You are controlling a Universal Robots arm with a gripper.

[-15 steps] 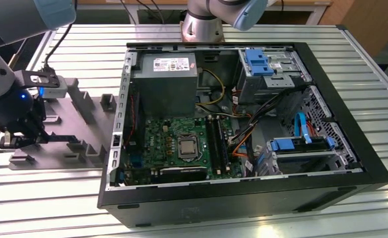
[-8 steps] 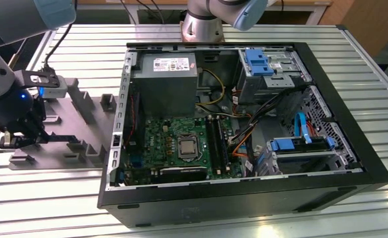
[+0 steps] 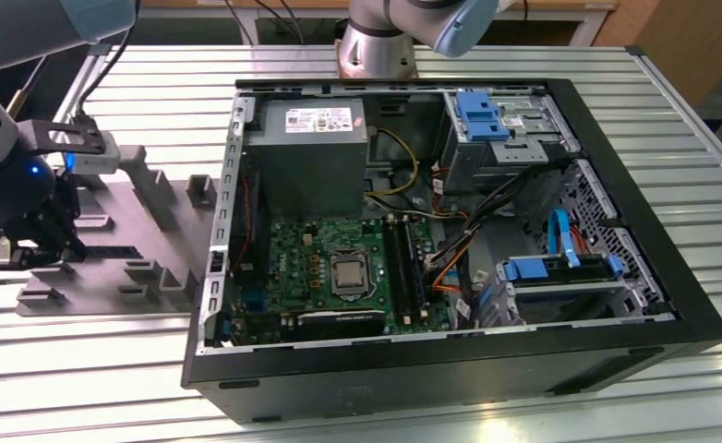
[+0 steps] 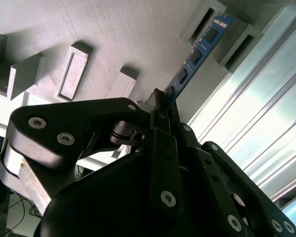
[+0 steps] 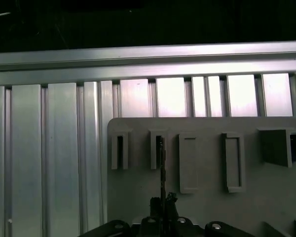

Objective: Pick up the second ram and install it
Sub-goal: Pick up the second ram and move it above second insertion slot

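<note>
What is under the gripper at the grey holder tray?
The second ram stands on edge under the gripper, clamped between its fingers, with its far end at a slot of the grey holder tray. The fingers cover its near end and the tray beneath.

Bright, even light (some glare)

Bench [image 3: 374, 69]: one. Robot arm [image 3: 379, 41]: one, at bench's edge toward exterior view's top. Gripper [image 4: 163, 101]: one. Computer case [image 3: 656, 314]: one, open, on bench's middle. Inside case: motherboard [image 3: 290, 254], one; power supply [image 3: 306, 161], one; blue drive brackets, two: first bracket [image 3: 485, 113] beside power supply, second bracket [image 3: 541, 270] beside motherboard. Grey fixture plate [image 3: 139, 217]: one, by bench's edge at exterior view's left. On plate, first wrist view: narrow slot holders [image 5: 119, 151], two; wider frame holders [image 5: 187, 163], two. Ram stick [image 4: 197, 57]: one.
</note>
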